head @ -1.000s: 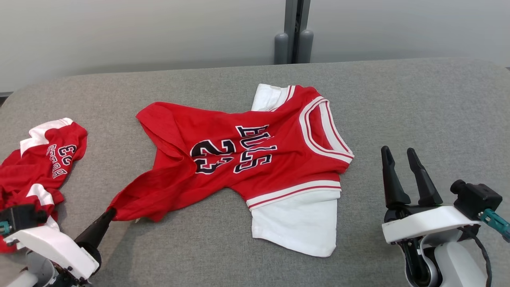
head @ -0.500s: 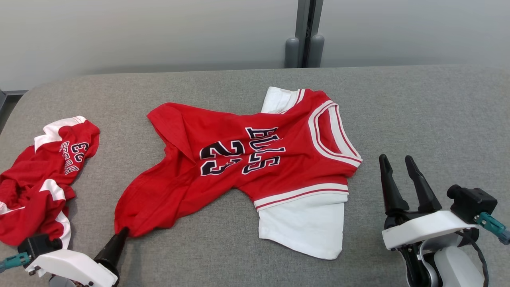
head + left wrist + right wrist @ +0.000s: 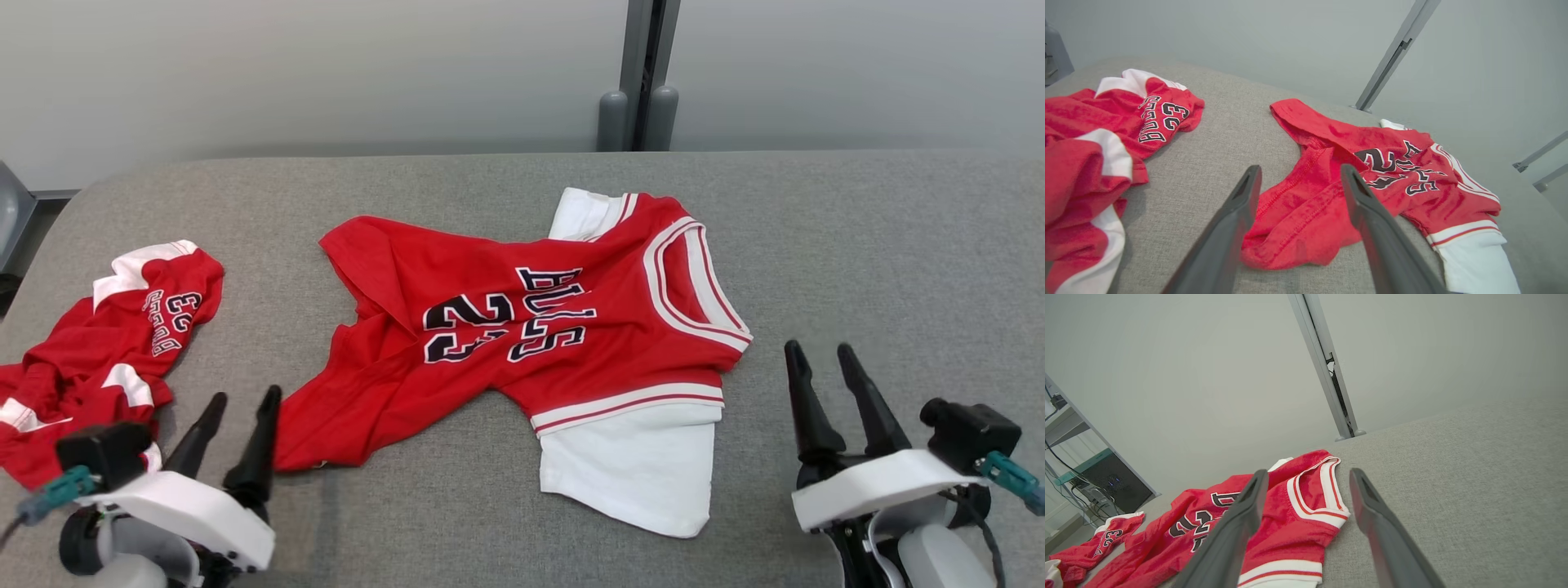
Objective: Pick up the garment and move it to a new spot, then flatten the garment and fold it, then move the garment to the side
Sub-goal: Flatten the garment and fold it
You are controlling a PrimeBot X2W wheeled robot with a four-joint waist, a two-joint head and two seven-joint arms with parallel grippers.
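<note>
The garment [image 3: 490,327], a red number 23 jersey with white sleeves and trim, lies spread but wrinkled on the middle of the grey table [image 3: 857,245]. Its lower hem is bunched toward the front left. My left gripper [image 3: 243,398] stands open at that bunched hem corner, holding nothing. In the left wrist view the red hem of the garment [image 3: 1298,220] lies on the table between and below the spread fingers of the left gripper [image 3: 1300,168]. My right gripper [image 3: 816,349] is open and empty, to the right of the garment's collar. The right wrist view has the right gripper [image 3: 1308,473] over the collar side of the garment [image 3: 1290,531].
A second red and white jersey [image 3: 98,343] lies crumpled at the table's left edge, close to my left arm; it is also in the left wrist view [image 3: 1086,134]. A grey post [image 3: 645,73] stands behind the table. Bare table lies to the right.
My left gripper was shut on the garment's hem corner and has opened and let it go; the hem now rests on the table. The head camera has shifted. The right gripper stayed open.
</note>
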